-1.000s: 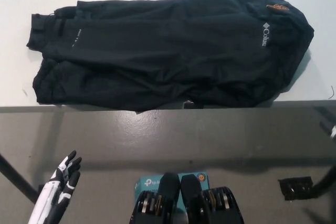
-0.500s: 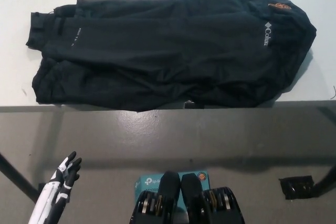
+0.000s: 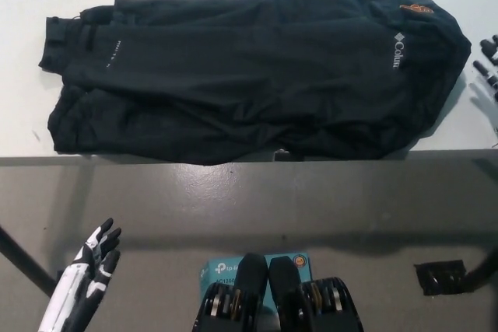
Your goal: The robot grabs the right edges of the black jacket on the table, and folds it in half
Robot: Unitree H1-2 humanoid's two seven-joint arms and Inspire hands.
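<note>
Below my view the white table (image 3: 23, 126) ends in a straight front edge, and past it lies grey floor (image 3: 311, 207). On that floor I see a teal box (image 3: 226, 270) with a round orange mark — and, well to the right, a small black object (image 3: 440, 276) I can't identify.
</note>
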